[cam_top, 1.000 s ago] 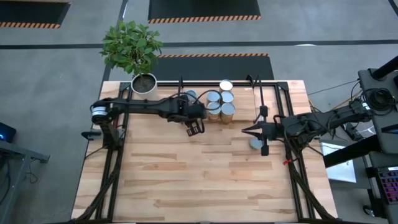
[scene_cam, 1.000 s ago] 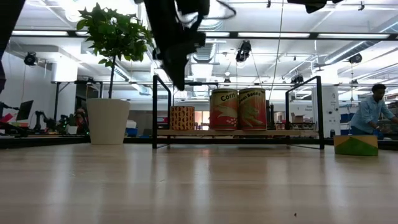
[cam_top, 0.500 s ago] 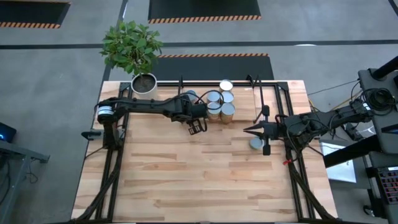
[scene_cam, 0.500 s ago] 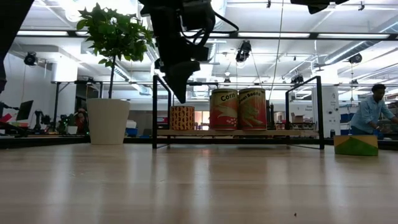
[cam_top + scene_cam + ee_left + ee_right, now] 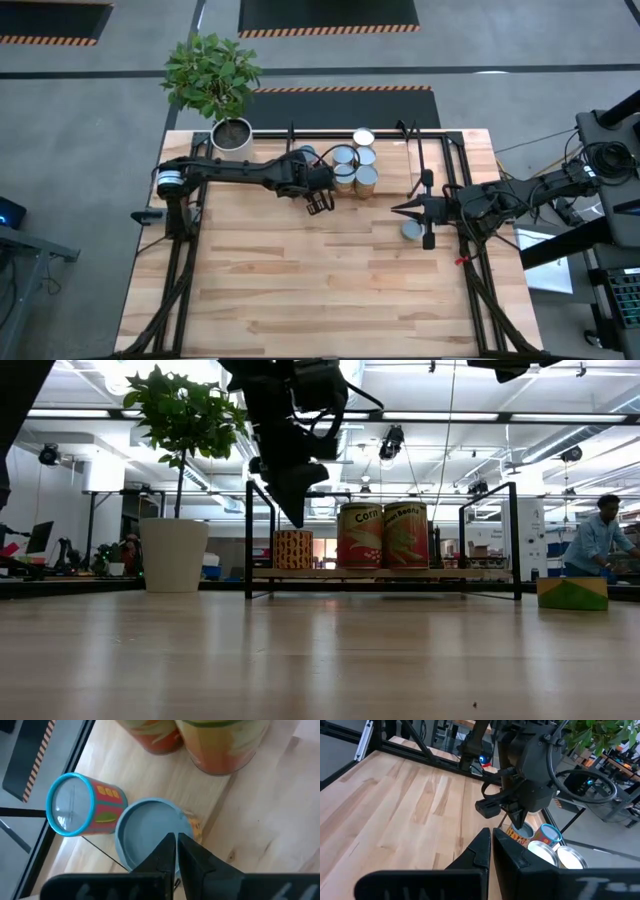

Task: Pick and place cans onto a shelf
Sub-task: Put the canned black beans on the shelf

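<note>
Several cans [image 5: 355, 165] stand upright on the shelf [image 5: 392, 150], a black rod rack at the table's far edge. The low view shows three of them [image 5: 382, 535] on its wood board [image 5: 455, 573]. My left gripper [image 5: 319, 203] is shut and empty. It hangs in the air just in front of the shelf's left part, above a blue-topped can [image 5: 150, 827]. My right gripper [image 5: 395, 210] is shut and empty, held high over the table's right part. One more can [image 5: 411, 231] stands on the table beside it.
A white pot with a green plant [image 5: 230, 133] stands at the table's far left corner, left of the shelf. A small can with a blue rim [image 5: 72, 805] stands behind the blue-topped one. A person [image 5: 598, 530] is in the room beyond the table.
My left gripper has moved a little toward the table's right edge and the cans on the shelf, and has come down slightly. The right arm and the cans have kept still.
</note>
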Robot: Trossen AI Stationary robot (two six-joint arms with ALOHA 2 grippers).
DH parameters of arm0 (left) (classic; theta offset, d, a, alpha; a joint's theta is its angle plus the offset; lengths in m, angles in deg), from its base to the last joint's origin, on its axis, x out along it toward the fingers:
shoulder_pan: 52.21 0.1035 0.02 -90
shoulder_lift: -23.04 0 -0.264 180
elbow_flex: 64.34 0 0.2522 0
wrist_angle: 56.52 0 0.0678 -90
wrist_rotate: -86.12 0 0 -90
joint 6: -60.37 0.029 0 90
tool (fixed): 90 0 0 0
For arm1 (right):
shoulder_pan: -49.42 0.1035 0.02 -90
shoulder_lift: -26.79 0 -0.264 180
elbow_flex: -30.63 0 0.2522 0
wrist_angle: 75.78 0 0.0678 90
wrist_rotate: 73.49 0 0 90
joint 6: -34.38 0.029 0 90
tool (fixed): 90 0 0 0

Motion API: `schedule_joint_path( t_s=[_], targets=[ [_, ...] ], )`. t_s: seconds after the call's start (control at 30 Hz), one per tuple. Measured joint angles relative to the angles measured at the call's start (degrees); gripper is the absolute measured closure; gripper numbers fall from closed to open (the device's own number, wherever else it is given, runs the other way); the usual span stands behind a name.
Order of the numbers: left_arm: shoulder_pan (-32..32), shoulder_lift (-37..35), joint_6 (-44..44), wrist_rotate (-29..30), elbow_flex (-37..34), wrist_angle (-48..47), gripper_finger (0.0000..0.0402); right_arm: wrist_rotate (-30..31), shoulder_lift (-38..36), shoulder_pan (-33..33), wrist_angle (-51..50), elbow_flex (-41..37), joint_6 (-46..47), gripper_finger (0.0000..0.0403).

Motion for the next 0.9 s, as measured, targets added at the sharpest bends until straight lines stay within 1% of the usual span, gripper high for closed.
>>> schedule_joint_path(
  t_s=[0.33,0.6,0.67,0.77,0.9],
  targets=[
    [-0.1,1.0,0.0,-0.1,-1.3,1.1,0.0400,0.0,0.0,0.0,-0.1,-0.1,0.0,0.0394],
    [-0.4,0.8,3.6,-0.1,-1.3,-1.3,0.0400,0.0,0.0,0.0,-0.1,-0.1,0.0,0.0394],
    [-0.4,0.7,5.0,0.2,-0.6,-2.1,0.0400,0.0,0.0,0.0,-0.1,-0.2,0.0,0.0394],
    [-0.4,0.6,6.1,2.6,1.4,-2.0,0.0400,0.0,0.0,0.0,-0.1,-0.2,0.0,0.0394],
    [-0.7,0.5,6.9,2.7,5.5,-4.9,0.0400,0.0,0.0,0.0,-0.1,-0.2,0.0,0.0394]
  ],
)
